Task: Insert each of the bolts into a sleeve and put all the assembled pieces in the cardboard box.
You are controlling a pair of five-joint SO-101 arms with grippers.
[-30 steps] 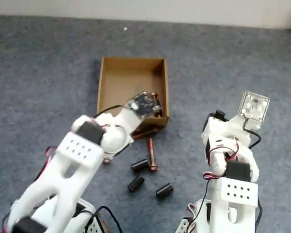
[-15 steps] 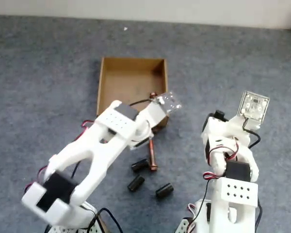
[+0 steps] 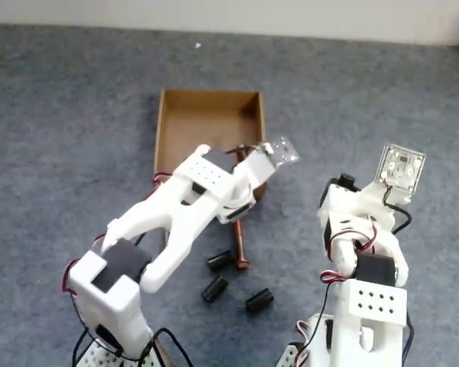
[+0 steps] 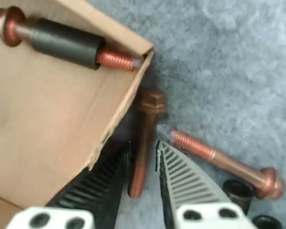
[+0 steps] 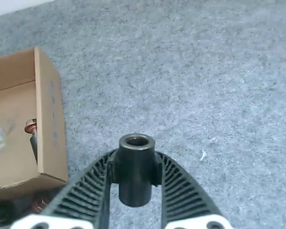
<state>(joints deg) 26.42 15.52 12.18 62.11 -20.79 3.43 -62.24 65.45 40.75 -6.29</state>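
I am going for the bolt (image 4: 147,117) lying just outside a corner of the cardboard box (image 4: 38,119), my left claw (image 4: 144,145) narrowly open astride its shank and needing to close, while my right claw (image 5: 135,158) is holding a sleeve (image 5: 135,179) upright off to the box's side.

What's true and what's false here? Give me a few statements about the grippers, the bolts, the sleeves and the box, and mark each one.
1. The right gripper holds a black sleeve. True.
2. The cardboard box is empty. False: a sleeved bolt lies in it.
3. The left gripper is open, its jaws either side of a bare bolt outside the box. True.
4. No sleeves lie on the carpet. False: three loose sleeves lie there.
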